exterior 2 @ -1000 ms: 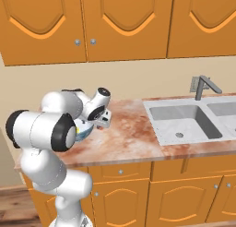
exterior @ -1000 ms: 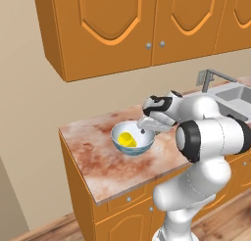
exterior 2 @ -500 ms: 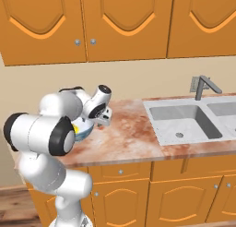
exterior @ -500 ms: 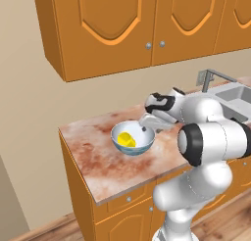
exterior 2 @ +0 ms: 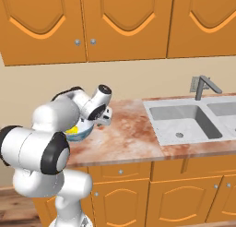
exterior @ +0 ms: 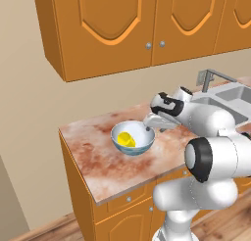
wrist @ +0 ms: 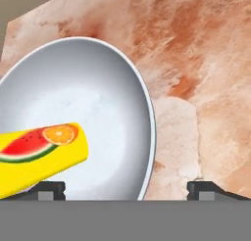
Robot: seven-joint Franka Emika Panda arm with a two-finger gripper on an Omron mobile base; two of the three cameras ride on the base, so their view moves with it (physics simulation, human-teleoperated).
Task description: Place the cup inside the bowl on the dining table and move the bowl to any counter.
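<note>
desk (exterior: 105, 166): marbled top over orange cabinets, sink (exterior 2: 184, 123) at the far end. This is the counter, so the target surface is reached.
bowl (exterior: 139, 143): sits on the desk near the wall-side corner, upright, resting on its own.
cup (exterior: 126, 138): yellow, lies tilted inside the bowl, fruit print visible in the hand view (wrist: 41, 154).
tool (exterior: 153, 122): spread wide, nothing pinched. One tip sits over the bowl's inside, the other outside the rim, so the rim runs between them; just beside the bowl's sink-side edge.
progress: cup in bowl done, bowl on counter done. Looks like release is complete; only backing the arm clear remains, by my read.
</note>
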